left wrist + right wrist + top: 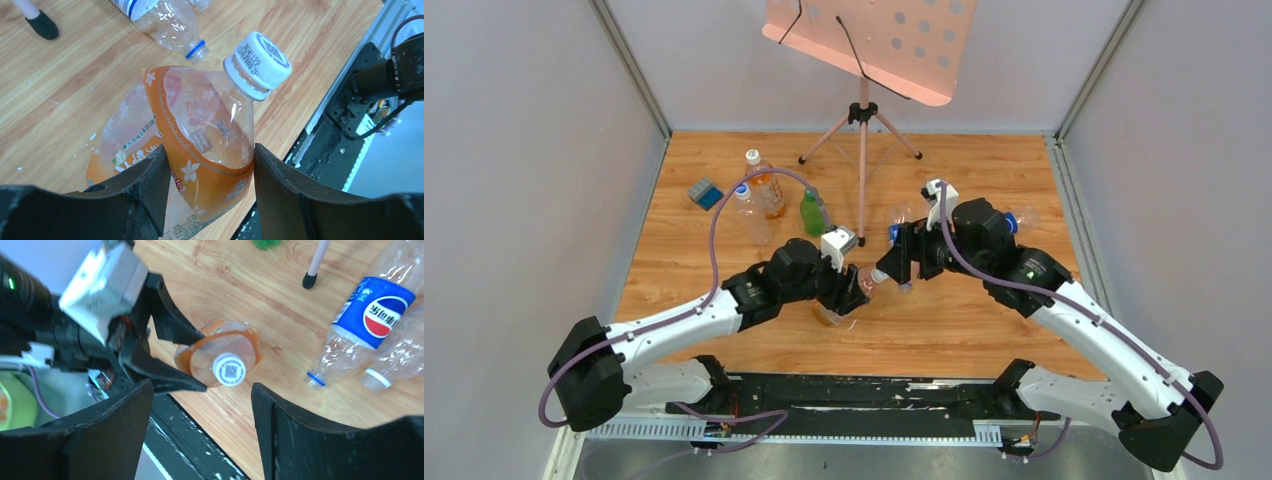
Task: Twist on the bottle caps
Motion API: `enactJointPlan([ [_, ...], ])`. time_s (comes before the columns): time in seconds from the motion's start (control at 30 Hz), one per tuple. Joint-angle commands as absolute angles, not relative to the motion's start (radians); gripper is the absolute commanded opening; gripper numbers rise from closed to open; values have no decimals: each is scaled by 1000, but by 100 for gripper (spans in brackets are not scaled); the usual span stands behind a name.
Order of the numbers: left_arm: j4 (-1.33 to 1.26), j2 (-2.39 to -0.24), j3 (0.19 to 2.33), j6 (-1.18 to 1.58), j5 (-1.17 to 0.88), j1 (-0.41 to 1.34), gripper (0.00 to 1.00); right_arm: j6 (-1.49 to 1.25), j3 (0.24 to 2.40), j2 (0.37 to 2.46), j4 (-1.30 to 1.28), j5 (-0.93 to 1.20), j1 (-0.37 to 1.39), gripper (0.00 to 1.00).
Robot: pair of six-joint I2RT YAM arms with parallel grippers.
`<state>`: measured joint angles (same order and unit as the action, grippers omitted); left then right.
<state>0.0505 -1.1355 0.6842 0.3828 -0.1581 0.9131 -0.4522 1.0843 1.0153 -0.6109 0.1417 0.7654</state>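
My left gripper (852, 290) is shut on an orange-labelled clear bottle (200, 130) and holds it tilted above the table, neck pointing at the right arm. A white cap (260, 62) sits on its neck; it also shows in the right wrist view (229, 369) and from the top (879, 275). My right gripper (201, 390) is open and empty, its jaws facing the cap end-on from a short gap, not touching it. From the top the right gripper (902, 262) sits just right of the cap.
Two clear bottles lie on the table, a Pepsi-labelled bottle (370, 315) and another (165, 20) with a white neck ring. Three bottles (767, 190) stand at the back left beside a blue-grey block (705, 193). A tripod stand (862, 120) stands at the back centre.
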Motion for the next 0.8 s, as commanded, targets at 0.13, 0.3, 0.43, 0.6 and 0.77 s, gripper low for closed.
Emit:
enactJointPlan([
  [0.13,30,-1123,722,441,-360,816,0,22,982,935,-502,426,667,62],
  [0.3,5,-1121,714,467,-453,774,0,159,892,921,-393,661,588,60],
  [0.43,6,-1129,725,457,-497,769,0,227,849,928,-316,755,567,59],
  [0.6,12,-1141,740,442,-523,769,0,267,838,950,-264,799,566,56],
  [0.77,11,-1142,744,432,-541,769,0,286,836,987,-241,830,566,53],
])
